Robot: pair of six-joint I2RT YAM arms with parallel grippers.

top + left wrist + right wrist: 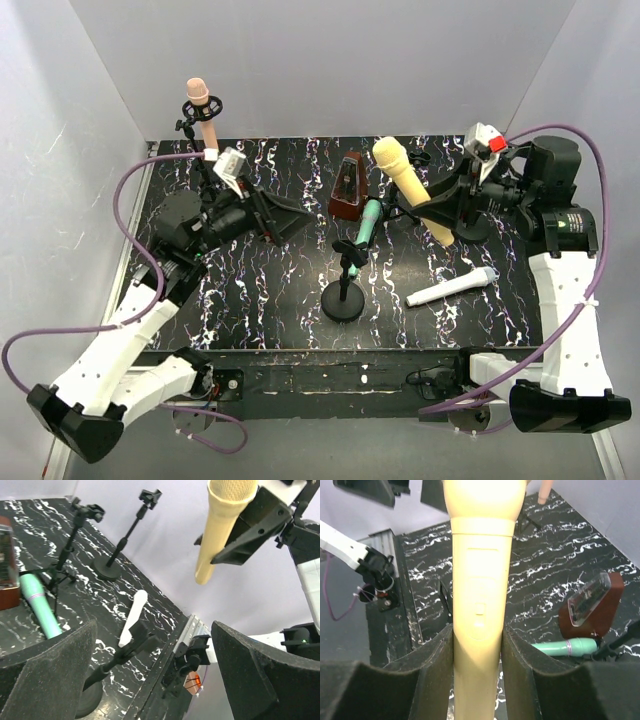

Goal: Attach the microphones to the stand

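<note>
yellow microphone [405, 180] tilted aloft, white microphone [452, 288] flat

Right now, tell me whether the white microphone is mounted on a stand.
No, the white microphone lies flat on the table.

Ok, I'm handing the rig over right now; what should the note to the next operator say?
Left gripper: open, empty.
Right gripper: shut on the pale yellow matte handheld microphone, held above the marbled black table.
Peach-pink microphone: upright in the back-left black stand, done.
White microphone: lying loose on the table.
Teal-green microphone: beside the round-based centre stand; clipped or not, cannot tell.
To do: mount yellow and white, check teal.
</note>
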